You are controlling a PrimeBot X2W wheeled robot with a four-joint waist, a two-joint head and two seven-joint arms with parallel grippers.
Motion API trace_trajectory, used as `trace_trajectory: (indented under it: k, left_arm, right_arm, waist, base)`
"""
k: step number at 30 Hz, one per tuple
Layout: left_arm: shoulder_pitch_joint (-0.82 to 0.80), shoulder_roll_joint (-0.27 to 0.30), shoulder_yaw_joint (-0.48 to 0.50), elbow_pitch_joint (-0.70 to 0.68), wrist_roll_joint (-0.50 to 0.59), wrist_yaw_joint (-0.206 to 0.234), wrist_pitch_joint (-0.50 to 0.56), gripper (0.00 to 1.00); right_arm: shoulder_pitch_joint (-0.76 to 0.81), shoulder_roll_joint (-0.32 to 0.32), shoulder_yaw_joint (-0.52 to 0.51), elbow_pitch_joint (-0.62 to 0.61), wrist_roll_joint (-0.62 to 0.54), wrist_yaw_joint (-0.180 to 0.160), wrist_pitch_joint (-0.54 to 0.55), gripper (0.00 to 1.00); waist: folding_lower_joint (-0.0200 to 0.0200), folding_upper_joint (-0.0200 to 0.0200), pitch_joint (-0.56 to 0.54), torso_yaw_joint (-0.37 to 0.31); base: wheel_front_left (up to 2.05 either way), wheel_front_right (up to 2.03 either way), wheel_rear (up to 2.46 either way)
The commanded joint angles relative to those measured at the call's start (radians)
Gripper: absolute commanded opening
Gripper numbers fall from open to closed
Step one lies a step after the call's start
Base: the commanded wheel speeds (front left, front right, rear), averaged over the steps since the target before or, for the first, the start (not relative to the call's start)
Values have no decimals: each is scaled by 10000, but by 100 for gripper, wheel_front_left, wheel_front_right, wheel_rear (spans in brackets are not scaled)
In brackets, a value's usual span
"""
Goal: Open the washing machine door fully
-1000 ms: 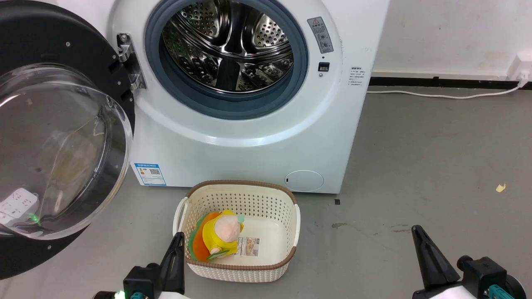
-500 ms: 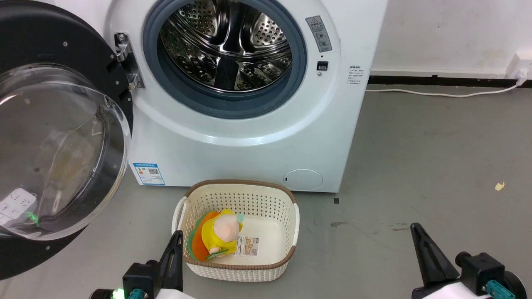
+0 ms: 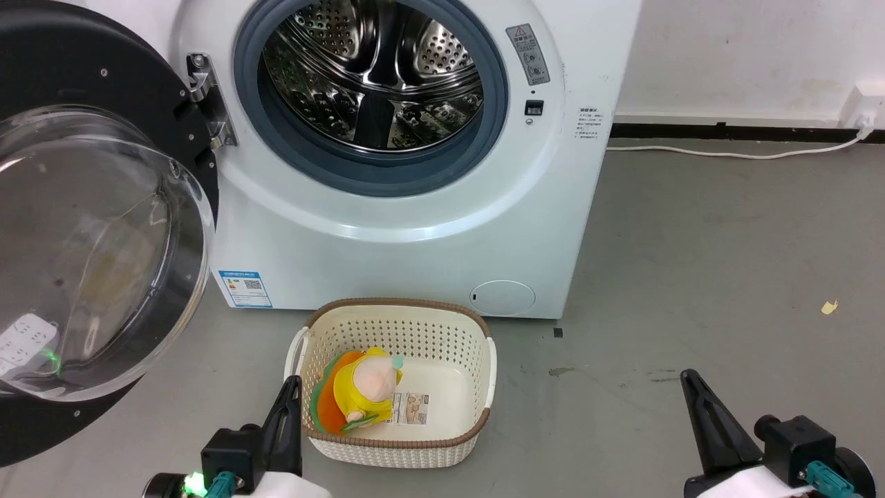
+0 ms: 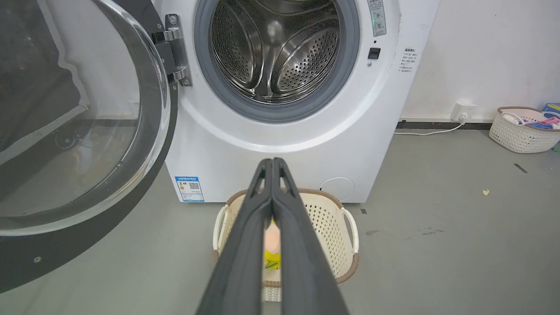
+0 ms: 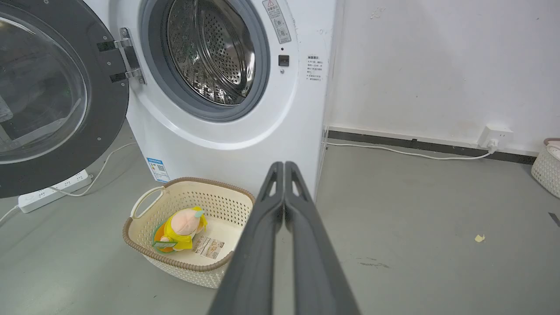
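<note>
One washing machine door (image 3: pixel 90 242) open wide leftward, bulge facing forward

A grey floor (image 3: pixel 726 263) is seen stretching away to the right, scuffed and lightly stained. A dark smear (image 3: pixel 563 372) is picked out on it, and a yellowish paper scrap (image 3: pixel 828 307) is spotted well apart, further right. Behind, a white wall (image 3: pixel 747 48) is marked with faint smudges, and a black skirting strip (image 3: pixel 726 130) is run along its foot. A white cable (image 3: pixel 726 153) is trailed just beside that strip, up to a wall socket (image 5: pixel 494 133). A white power strip (image 5: pixel 52 190) is laid on the floor at the left. Soft, even light is cast throughout.
</note>
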Motion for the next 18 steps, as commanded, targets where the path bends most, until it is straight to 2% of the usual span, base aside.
trace_trajectory:
  k: [1, 18]
  left_arm:
    - [-102, -12, 62, -73, 106, -70, 62, 0]
    - [-167, -89, 296, -270, 329, -176, 388, 0]
  right_arm:
    - [-145, 22, 19, -96, -87, 4, 64, 0]
    - [-225, 29, 39, -256, -186, 5, 392, 0]
  waist:
    - [0, 0, 5, -6]
    - [0, 0, 43, -52]
  base:
    - [0, 0, 0]
    - [0, 0, 0]
